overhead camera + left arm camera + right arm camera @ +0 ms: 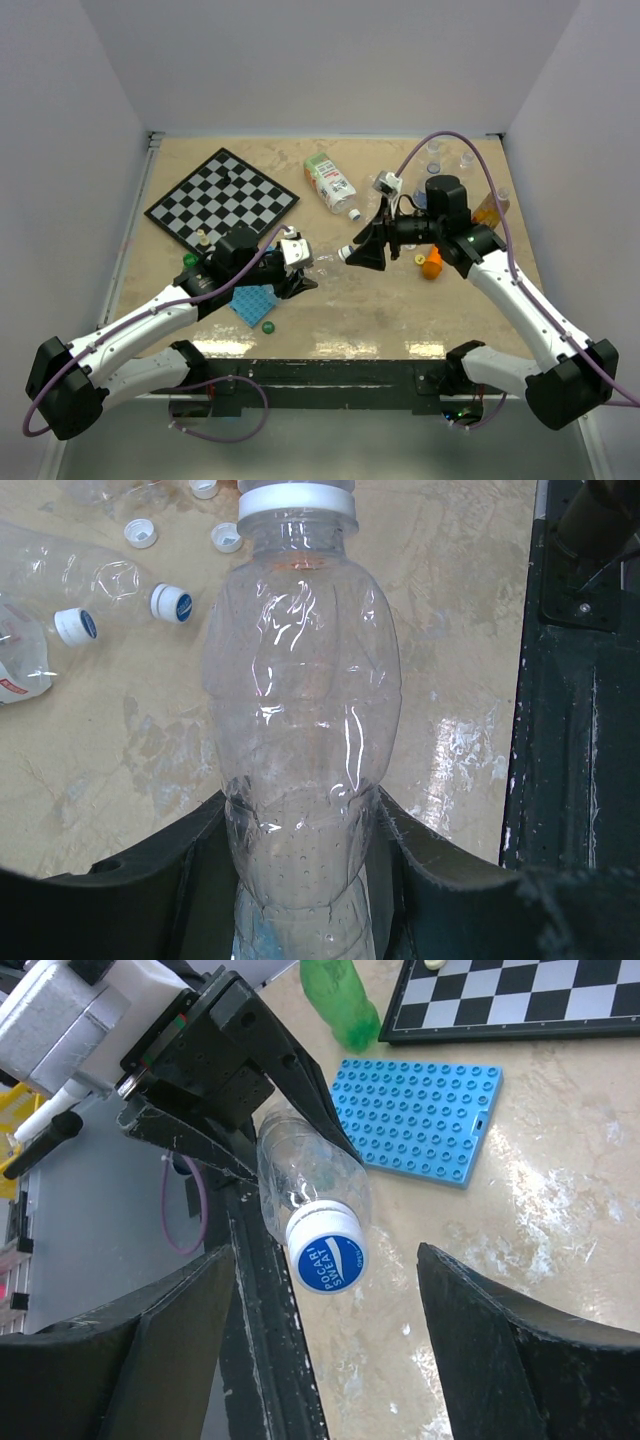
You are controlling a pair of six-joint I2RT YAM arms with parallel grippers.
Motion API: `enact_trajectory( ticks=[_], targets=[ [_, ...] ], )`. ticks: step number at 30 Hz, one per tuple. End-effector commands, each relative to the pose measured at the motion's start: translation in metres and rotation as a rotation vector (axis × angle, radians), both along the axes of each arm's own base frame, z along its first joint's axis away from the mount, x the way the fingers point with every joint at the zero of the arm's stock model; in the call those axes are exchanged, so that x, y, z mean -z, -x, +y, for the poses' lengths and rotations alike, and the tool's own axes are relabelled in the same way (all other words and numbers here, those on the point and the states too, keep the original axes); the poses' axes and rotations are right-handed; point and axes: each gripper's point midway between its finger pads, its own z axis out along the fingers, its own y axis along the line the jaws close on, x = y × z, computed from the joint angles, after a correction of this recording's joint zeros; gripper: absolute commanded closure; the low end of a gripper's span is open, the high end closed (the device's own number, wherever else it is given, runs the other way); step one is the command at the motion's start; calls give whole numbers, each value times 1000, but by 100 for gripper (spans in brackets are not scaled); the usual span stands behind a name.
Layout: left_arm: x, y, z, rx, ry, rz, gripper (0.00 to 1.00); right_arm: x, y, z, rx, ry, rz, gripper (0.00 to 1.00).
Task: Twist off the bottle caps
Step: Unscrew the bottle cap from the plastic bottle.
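**Fig.** Clear, dimpled plastic bottle (pixel 300 710) with a white-skirted cap (pixel 327 1248) whose blue top reads "POCARI SWEAT" in white. The left gripper (pixel 300 800) is clamped on the bottle's lower body and holds it above the table (pixel 400 310), between the two arms. The bottle's long axis runs toward the right arm, cap end first. The right gripper (pixel 325 1257) stands spread, one finger on either side of the cap, not touching it.
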Motion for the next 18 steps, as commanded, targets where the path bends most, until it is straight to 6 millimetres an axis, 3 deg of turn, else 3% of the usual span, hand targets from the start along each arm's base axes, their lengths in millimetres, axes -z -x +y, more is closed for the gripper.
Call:
enact_trajectory(
  ticks=[1,9,14,18],
  targets=[
    [-15,-4,-3,-9,38,-27,98,-9,1,8,-31,-28,-12,27],
    [-14,-4,-3,-8,36,-28,98,-12,8,10,-82,-45,-16,60],
    [-15,-4,-3,-8,38,-28,98,-15,11,11,-106,-54,-44,100],
    [-14,-4,-3,-8,37,-27,98,-9,10,10,-154,-32,-117,100]
  ],
)
